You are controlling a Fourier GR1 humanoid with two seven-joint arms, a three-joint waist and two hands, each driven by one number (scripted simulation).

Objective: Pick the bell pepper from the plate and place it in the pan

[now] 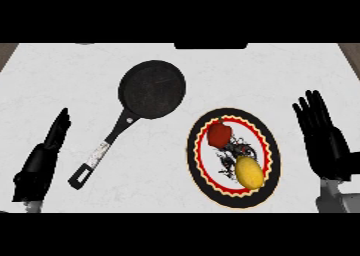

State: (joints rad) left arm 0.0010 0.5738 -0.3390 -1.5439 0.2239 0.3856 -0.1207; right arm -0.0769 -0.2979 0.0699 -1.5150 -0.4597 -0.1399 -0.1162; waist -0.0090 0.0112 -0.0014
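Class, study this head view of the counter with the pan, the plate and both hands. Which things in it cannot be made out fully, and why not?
- Dark object at the counter's far edge, head view: cut off by the top, so what it is stays unknown.
- Right hand: its forearm runs out at the lower right.
- Plate: the printed centre is partly covered by the bell pepper and the yellow fruit.
- Left hand: seen edge-on, its palm is hidden.

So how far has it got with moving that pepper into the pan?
Nothing looks done yet: the red bell pepper lies on the plate beside a yellow fruit, and the pan holds nothing. Neither the right hand nor the left hand holds anything; both are open. Grasping, carrying and placing remain.
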